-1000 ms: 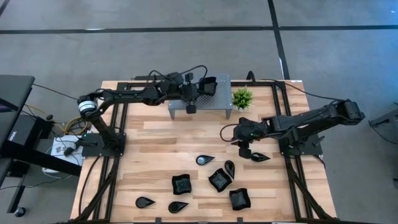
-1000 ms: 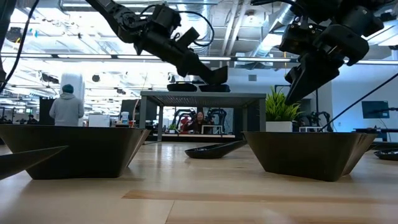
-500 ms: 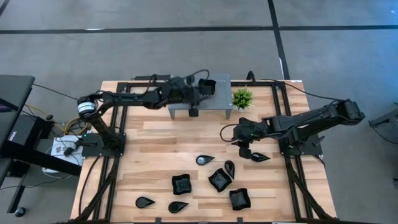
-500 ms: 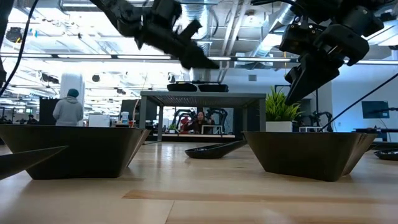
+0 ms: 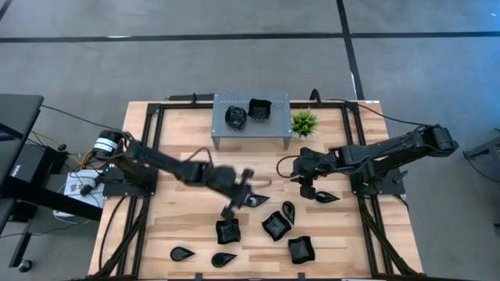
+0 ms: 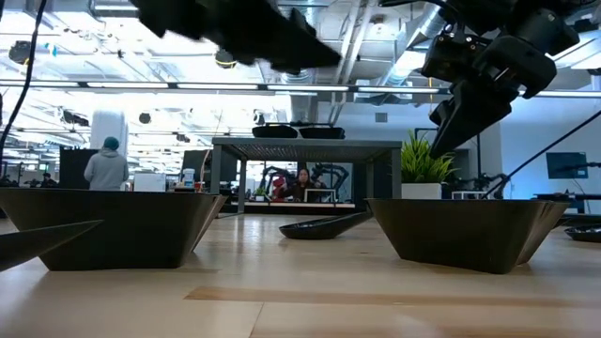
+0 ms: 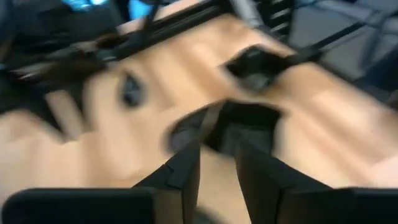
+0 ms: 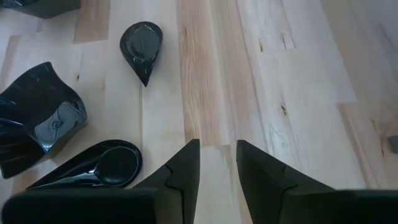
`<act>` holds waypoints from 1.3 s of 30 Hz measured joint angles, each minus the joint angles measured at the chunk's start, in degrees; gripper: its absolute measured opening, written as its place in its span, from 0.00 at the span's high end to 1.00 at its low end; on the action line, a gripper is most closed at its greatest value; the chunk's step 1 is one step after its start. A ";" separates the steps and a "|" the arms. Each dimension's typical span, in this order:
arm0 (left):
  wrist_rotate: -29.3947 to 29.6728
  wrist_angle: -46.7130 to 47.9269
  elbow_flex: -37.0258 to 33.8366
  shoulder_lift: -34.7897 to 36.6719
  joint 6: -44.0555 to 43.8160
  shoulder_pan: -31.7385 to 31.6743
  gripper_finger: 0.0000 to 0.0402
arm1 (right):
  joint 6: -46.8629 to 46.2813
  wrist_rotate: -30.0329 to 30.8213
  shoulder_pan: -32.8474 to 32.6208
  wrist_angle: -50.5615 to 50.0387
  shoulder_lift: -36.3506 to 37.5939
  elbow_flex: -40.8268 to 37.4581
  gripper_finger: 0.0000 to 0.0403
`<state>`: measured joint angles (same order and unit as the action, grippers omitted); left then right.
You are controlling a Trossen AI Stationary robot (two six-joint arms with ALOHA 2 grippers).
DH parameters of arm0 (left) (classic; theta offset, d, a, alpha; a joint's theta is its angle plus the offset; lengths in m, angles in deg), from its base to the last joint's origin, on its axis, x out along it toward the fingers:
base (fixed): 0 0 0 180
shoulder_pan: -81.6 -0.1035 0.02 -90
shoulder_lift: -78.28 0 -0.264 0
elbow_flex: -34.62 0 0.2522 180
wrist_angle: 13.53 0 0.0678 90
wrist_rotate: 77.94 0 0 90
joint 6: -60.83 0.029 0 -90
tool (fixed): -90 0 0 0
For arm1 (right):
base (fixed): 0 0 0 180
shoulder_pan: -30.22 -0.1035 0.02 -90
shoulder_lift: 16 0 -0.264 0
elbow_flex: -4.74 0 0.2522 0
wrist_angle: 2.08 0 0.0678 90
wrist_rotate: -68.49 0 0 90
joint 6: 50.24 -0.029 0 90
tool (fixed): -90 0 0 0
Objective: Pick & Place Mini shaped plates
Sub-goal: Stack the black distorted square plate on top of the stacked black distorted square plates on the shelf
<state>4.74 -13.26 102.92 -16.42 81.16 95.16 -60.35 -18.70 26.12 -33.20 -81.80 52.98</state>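
Observation:
Several glossy black mini shaped plates lie on the near half of the wooden table: teardrops (image 5: 256, 200) (image 5: 182, 254) and wavy squares (image 5: 227, 231) (image 5: 276, 225). Two more, a round one (image 5: 236, 115) and a square one (image 5: 259, 109), rest on the grey stand (image 5: 273, 129) at the far middle. My left gripper (image 5: 237, 203) hovers open, blurred, over the table's middle just beyond a square plate (image 7: 245, 121), with nothing between its fingers. My right gripper (image 5: 307, 187) hangs open above bare wood beside a teardrop (image 5: 326, 197), also holding nothing (image 8: 217, 162).
A small green potted plant (image 5: 304, 122) stands right of the stand. Black frame rails (image 5: 152, 140) run along both table sides. Bare wood lies left of the plates (image 5: 180, 211). A person (image 6: 105, 167) stands in the room beyond the table.
My left gripper has left the grey stand and swept fast toward the table's near edge and middle, sinking a little. The round plate it stood over now shows resting on the stand beside the square one.

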 joint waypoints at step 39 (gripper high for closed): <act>1.68 -15.07 6.61 -25.52 -6.03 6.62 0.89 | 0.07 0.02 0.02 1.48 0.00 0.00 0.75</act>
<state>6.43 -28.33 109.53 -41.94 75.14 101.78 -60.28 -18.68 26.14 -31.72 -81.80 52.98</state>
